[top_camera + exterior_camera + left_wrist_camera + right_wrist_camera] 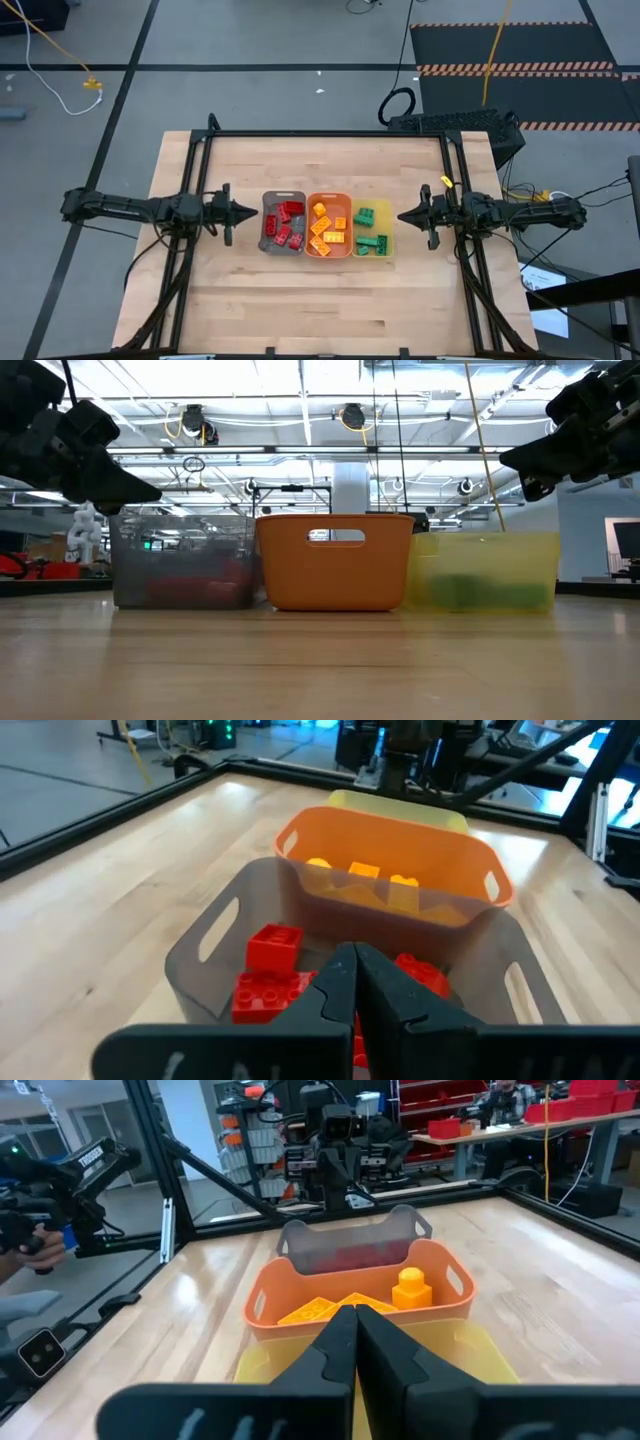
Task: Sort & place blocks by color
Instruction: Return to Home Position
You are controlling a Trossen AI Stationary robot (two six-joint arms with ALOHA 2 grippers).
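Blocks (290,211) all lie colour-sorted in the trays (329,194); left claw (254,212) and right claw (401,214) hang closed, empty. Sorting looks done.

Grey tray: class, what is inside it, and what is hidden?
Only red blocks lie inside the grey tray, loosely piled. Any blocks beneath the pile are covered, so the count is unsure.

Left arm (130,208): stretched level from left side toward centre, wrist straight. Left end effector (250,211): fingers pressed together tip to tip, pointing inward, raised off tabletop (320,300). Right arm (520,212): mirrored pose, stretched level from right side. Right end effector (403,214): fingers likewise pressed together, pointing inward toward left one, similar height. Two tips well apart.
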